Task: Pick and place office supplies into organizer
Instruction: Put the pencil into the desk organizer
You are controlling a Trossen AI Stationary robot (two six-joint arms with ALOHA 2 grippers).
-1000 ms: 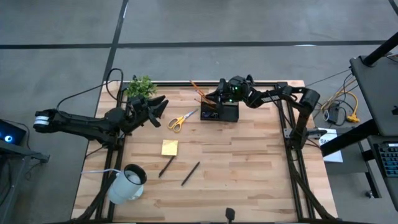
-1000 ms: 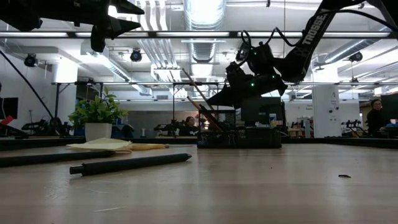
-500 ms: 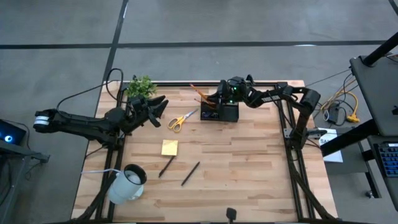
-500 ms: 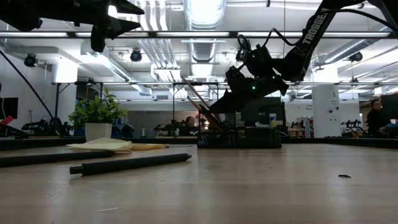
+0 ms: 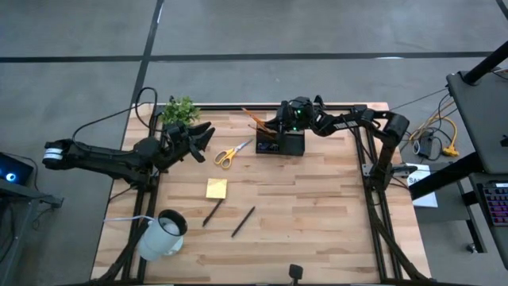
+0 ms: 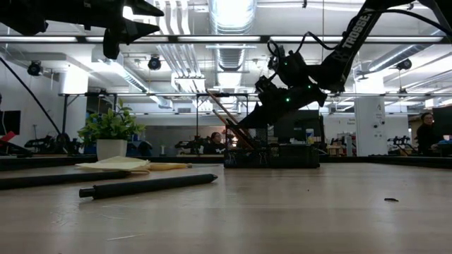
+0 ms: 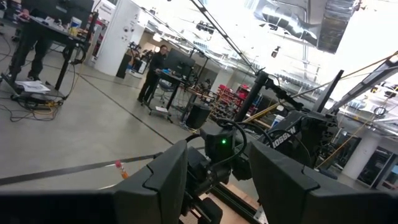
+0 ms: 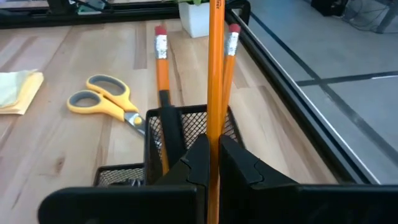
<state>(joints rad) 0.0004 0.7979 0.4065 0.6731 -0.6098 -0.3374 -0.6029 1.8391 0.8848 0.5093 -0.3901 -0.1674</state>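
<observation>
Wooden planks make up the table (image 5: 317,230), and most of the supplies lie loose on it. Nearest the front edge are a white mug (image 5: 163,232) on its side and two pens: a dark pen (image 5: 243,222) and, just beside it, a second dark pen (image 5: 212,212). Behind these lies one sticky-note pad (image 5: 216,188), and farther back one pair of scissors (image 5: 232,151).

Beside the scissors the left gripper (image 5: 206,133) hangs above the boards with its fingers spread and nothing between them.

Farther back stands the organizer (image 5: 290,144). The right gripper (image 8: 213,149) is right over it, its fingers closed tight on an orange pencil (image 8: 215,68) whose lower end goes down into a mesh compartment. Over the last second this wrist has moved down slightly and the pencil's free end has sunk a little, while everything else on the table has stayed put. That suggests the pencil is being fed down into the compartment and will likely be ready to release soon.

Two more pencils already stand there — a left pencil (image 8: 161,62) and a right pencil (image 8: 227,62) — making three in all. A dark stick beside them may be a third pen, though I cannot tell. So four items seem left to gather: two pens, one pad, one pair of scissors.

At the far edge sits one plant (image 5: 179,110). Beyond the table is a workshop, with a person (image 6: 427,134) standing far off.
</observation>
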